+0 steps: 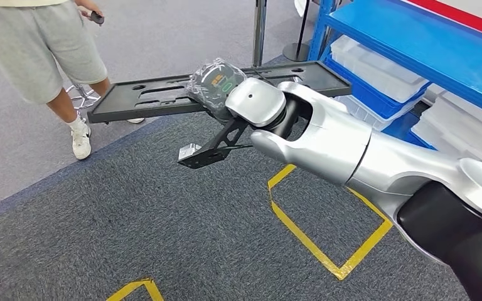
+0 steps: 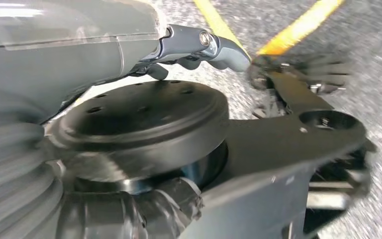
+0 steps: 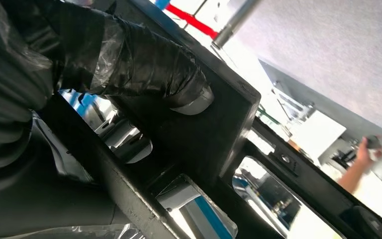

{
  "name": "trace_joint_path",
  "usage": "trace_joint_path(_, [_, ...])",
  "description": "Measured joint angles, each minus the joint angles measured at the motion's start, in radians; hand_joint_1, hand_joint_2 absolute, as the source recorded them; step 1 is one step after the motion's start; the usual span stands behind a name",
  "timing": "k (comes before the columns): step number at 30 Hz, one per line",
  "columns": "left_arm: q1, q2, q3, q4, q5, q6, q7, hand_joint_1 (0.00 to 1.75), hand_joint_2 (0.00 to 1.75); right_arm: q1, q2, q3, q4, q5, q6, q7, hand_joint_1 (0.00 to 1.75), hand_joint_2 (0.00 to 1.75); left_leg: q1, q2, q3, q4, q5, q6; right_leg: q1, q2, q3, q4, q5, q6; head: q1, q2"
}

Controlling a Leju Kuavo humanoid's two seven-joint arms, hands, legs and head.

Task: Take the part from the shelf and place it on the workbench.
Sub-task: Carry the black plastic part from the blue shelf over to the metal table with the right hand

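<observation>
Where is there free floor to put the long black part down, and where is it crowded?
The dark carpet between the yellow tape outline and the person is bare. The lighter grey floor behind the black part also looks free. It is crowded on the right, where the blue shelf holds white bins. The right robot hand holds the part.

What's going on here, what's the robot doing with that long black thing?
The robot's right hand, wrapped in clear plastic, holds a long flat black part with cut-outs out over the grey carpet. The blue shelf with white bins stands to its right. A person in grey shorts stands nearby. The left hand hangs near the floor, holding nothing.
</observation>
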Motion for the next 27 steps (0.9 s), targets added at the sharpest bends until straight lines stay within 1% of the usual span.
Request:
trace_joint_path(1, [0.002, 0.000, 0.000, 0.000, 0.000, 0.000, 0.000, 0.00, 1.75, 0.000, 0.000, 0.000, 0.000, 0.000, 0.000, 0.000, 1.75, 1.75, -0.005, 0.011, 0.017, -0.035, 0.007, 0.006, 0.003, -0.007, -0.001, 0.002, -0.002, 0.003, 0.000, 0.000])
trace_joint_path(2, [0.003, 0.000, 0.000, 0.000, 0.000, 0.000, 0.000, 0.00, 1.75, 0.001, 0.000, 0.000, 0.001, 0.000, 0.000, 0.000, 1.75, 1.75, -0.010, 0.014, 0.021, -0.046, 0.003, 0.013, 0.005, -0.015, -0.002, 0.003, -0.003, 0.007, 0.000, 0.000])
trace_joint_path(3, [0.005, 0.001, 0.000, 0.000, 0.000, 0.000, 0.000, 0.00, 1.75, 0.002, 0.000, 0.000, 0.001, 0.000, -0.001, 0.000, 1.75, 1.75, -0.012, 0.005, 0.018, -0.049, 0.007, 0.020, 0.006, -0.023, -0.002, 0.004, -0.002, 0.010, 0.000, 0.000])
trace_joint_path(4, [0.006, 0.001, -0.001, 0.000, 0.000, 0.000, 0.000, 0.00, 1.75, 0.002, 0.001, 0.000, 0.001, 0.000, -0.001, 0.000, 1.75, 1.75, -0.010, -0.004, 0.018, -0.053, 0.010, 0.026, 0.006, -0.030, -0.003, 0.003, -0.004, 0.014, 0.001, 0.000])
trace_joint_path(5, [0.006, 0.001, -0.001, 0.000, 0.000, 0.000, 0.001, 0.00, 1.75, 0.003, 0.001, 0.000, 0.002, 0.000, 0.000, 0.000, 1.75, 1.75, -0.008, -0.013, 0.019, -0.058, 0.014, 0.033, 0.005, -0.023, -0.005, 0.010, -0.013, 0.019, 0.001, 0.000])
trace_joint_path(6, [0.006, 0.001, -0.001, 0.000, 0.000, 0.000, 0.001, 0.00, 1.75, 0.002, 0.001, 0.000, 0.002, 0.001, 0.000, 0.000, 1.75, 1.75, -0.006, -0.021, 0.021, -0.064, 0.018, 0.040, 0.002, -0.007, -0.014, 0.031, -0.030, 0.022, 0.002, 0.000])
trace_joint_path(7, [0.006, 0.001, -0.002, 0.000, 0.000, 0.000, 0.001, 0.00, 1.75, 0.003, 0.000, 0.000, 0.002, 0.001, 0.000, 0.000, 1.75, 1.75, -0.003, -0.029, 0.023, -0.068, 0.021, 0.046, 0.000, 0.017, -0.032, 0.074, -0.057, 0.025, 0.002, 0.000])
trace_joint_path(8, [0.005, 0.001, -0.003, 0.000, 0.000, 0.000, 0.001, 0.00, 1.75, 0.004, -0.002, 0.000, 0.003, 0.002, 0.000, 0.000, 1.75, 1.75, -0.004, -0.036, 0.023, -0.069, 0.023, 0.049, -0.002, 0.042, -0.059, 0.137, -0.090, 0.027, 0.003, 0.000])
trace_joint_path(9, [0.005, 0.002, -0.004, 0.000, -0.001, 0.000, 0.002, 0.00, 1.75, 0.008, -0.004, 0.000, 0.003, 0.004, 0.000, 0.000, 1.75, 1.75, -0.004, -0.045, 0.022, -0.069, 0.023, 0.051, -0.003, 0.057, -0.091, 0.207, -0.119, 0.028, 0.003, 0.000])
trace_joint_path(10, [0.004, 0.002, -0.006, 0.000, -0.002, 0.000, 0.004, 0.00, 1.75, 0.014, -0.005, 0.000, 0.004, 0.006, 0.000, -0.001, 1.75, 1.75, -0.004, -0.055, 0.022, -0.068, 0.024, 0.051, -0.004, 0.063, -0.119, 0.264, -0.137, 0.029, 0.003, 0.000])
trace_joint_path(11, [0.004, 0.002, -0.007, 0.000, -0.004, -0.001, 0.005, 0.00, 1.75, 0.020, -0.005, 0.000, 0.005, 0.008, 0.001, -0.003, 1.75, 1.75, -0.004, -0.066, 0.022, -0.067, 0.024, 0.051, -0.004, 0.066, -0.135, 0.295, -0.138, 0.029, 0.003, 0.000])
trace_joint_path(12, [0.004, 0.002, -0.008, 0.000, -0.005, -0.001, 0.007, 0.00, 1.75, 0.026, -0.006, 0.001, 0.006, 0.011, 0.003, -0.005, 1.75, 1.75, -0.004, -0.078, 0.021, -0.065, 0.023, 0.051, -0.006, 0.067, -0.133, 0.285, -0.118, 0.029, 0.003, 0.000])
trace_joint_path(13, [0.004, 0.001, -0.008, 0.000, -0.006, -0.001, 0.007, 0.00, 1.75, 0.029, -0.006, 0.002, 0.007, 0.013, 0.004, -0.008, 1.75, 1.75, -0.004, -0.090, 0.021, -0.062, 0.023, 0.051, -0.007, 0.072, -0.115, 0.241, -0.084, 0.027, 0.003, 0.000])
trace_joint_path(14, [0.004, 0.001, -0.009, 0.000, -0.006, -0.001, 0.008, 0.00, 1.75, 0.029, -0.007, 0.003, 0.008, 0.016, 0.006, -0.012, 1.75, 1.75, -0.004, -0.103, 0.020, -0.059, 0.021, 0.049, -0.009, 0.084, -0.087, 0.175, -0.045, 0.024, 0.003, 0.000])
trace_joint_path(15, [0.003, 0.001, -0.010, 0.000, -0.006, -0.001, 0.009, 0.00, 1.75, 0.027, -0.009, 0.004, 0.009, 0.020, 0.010, -0.017, 1.75, 1.75, -0.005, -0.114, 0.017, -0.055, 0.020, 0.047, -0.011, 0.105, -0.060, 0.111, -0.015, 0.021, 0.003, 0.000])
trace_joint_path(16, [0.002, 0.000, -0.011, 0.000, -0.005, -0.002, 0.010, 0.00, 1.75, 0.023, -0.012, 0.006, 0.010, 0.024, 0.016, -0.025, 1.75, 1.75, -0.004, -0.124, 0.011, -0.050, 0.019, 0.043, -0.012, 0.122, -0.037, 0.062, 0.000, 0.020, 0.003, 0.000])
trace_joint_path(17, [0.001, -0.001, -0.012, 0.000, -0.004, -0.002, 0.012, 0.00, 1.75, 0.018, -0.014, 0.009, 0.011, 0.027, 0.025, -0.036, 1.75, 1.75, -0.002, -0.133, 0.005, -0.046, 0.019, 0.039, -0.012, 0.134, -0.025, 0.033, 0.004, 0.019, 0.003, 0.000])
trace_joint_path(18, [0.001, -0.001, -0.013, 0.000, -0.002, -0.002, 0.013, 0.00, 1.75, 0.013, -0.015, 0.013, 0.012, 0.029, 0.036, -0.047, 1.75, 1.75, 0.000, -0.141, -0.001, -0.045, 0.021, 0.033, -0.011, 0.136, -0.021, 0.024, -0.001, 0.018, 0.003, 0.000])
trace_joint_path(19, [0.002, -0.001, -0.014, 0.000, 0.001, -0.002, 0.014, 0.00, 1.75, 0.007, -0.015, 0.019, 0.013, 0.030, 0.048, -0.058, 1.75, 1.75, 0.003, -0.150, -0.005, -0.046, 0.025, 0.026, -0.010, 0.127, -0.018, 0.018, -0.001, 0.017, 0.003, 0.000])
trace_joint_path(20, [0.002, 0.000, -0.014, 0.000, 0.004, -0.002, 0.014, 0.00, 1.75, 0.001, -0.014, 0.025, 0.014, 0.031, 0.059, -0.066, 1.75, 1.75, 0.005, -0.151, -0.009, -0.045, 0.024, 0.021, -0.011, 0.117, -0.016, 0.014, 0.001, 0.013, 0.003, 0.000])
trace_joint_path(21, [0.003, 0.001, -0.014, 0.000, 0.007, -0.002, 0.015, 0.00, 1.75, -0.008, -0.013, 0.031, 0.015, 0.031, 0.068, -0.073, 1.75, 1.75, 0.003, -0.137, -0.015, -0.033, 0.015, 0.016, -0.013, 0.106, -0.013, 0.008, 0.004, 0.009, 0.002, 0.000])
trace_joint_path(22, [0.002, 0.002, -0.014, 0.000, 0.010, -0.002, 0.015, 0.00, 1.75, -0.019, -0.012, 0.037, 0.016, 0.030, 0.075, -0.079, 1.75, 1.75, 0.002, -0.115, -0.028, -0.005, -0.003, 0.011, -0.015, 0.094, -0.010, 0.001, 0.007, 0.004, -0.001, 0.000])
trace_joint_path(23, [0.001, 0.002, -0.014, 0.000, 0.012, -0.002, 0.016, 0.00, 1.75, -0.031, -0.011, 0.041, 0.016, 0.029, 0.078, -0.081, 1.75, 1.75, 0.001, -0.088, -0.050, 0.043, -0.030, 0.008, -0.014, 0.083, -0.007, -0.002, 0.008, 0.001, -0.002, 0.000])
trace_joint_path(24, [-0.001, 0.003, -0.014, 0.000, 0.014, -0.003, 0.017, 0.00, 1.75, -0.041, -0.010, 0.045, 0.017, 0.027, 0.080, -0.083, 1.75, 1.75, 0.001, -0.064, -0.078, 0.106, -0.060, 0.004, -0.012, 0.071, -0.006, -0.003, 0.008, -0.002, -0.004, 0.000])
trace_joint_path(25, [-0.004, 0.003, -0.014, 0.000, 0.014, -0.004, 0.017, 0.00, 1.75, -0.047, -0.009, 0.047, 0.017, 0.025, 0.082, -0.083, 1.75, 1.75, 0.001, -0.053, -0.105, 0.166, -0.083, 0.001, -0.010, 0.058, -0.005, -0.003, 0.007, -0.003, -0.004, 0.000])
trace_joint_path(26, [-0.005, 0.004, -0.014, 0.000, 0.014, -0.004, 0.017, 0.00, 1.75, -0.050, -0.008, 0.051, 0.017, 0.021, 0.084, -0.083, 1.75, 1.75, 0.002, -0.047, -0.122, 0.206, -0.092, 0.000, -0.008, 0.045, -0.004, -0.002, 0.005, -0.004, -0.004, 0.000])
trace_joint_path(27, [-0.007, 0.004, -0.014, 0.000, 0.014, -0.005, 0.017, 0.00, 1.75, -0.051, -0.007, 0.054, 0.017, 0.018, 0.085, -0.083, 1.75, 1.75, 0.002, -0.043, -0.123, 0.213, -0.084, -0.001, -0.006, 0.032, -0.004, -0.001, 0.003, -0.005, -0.004, 0.000])
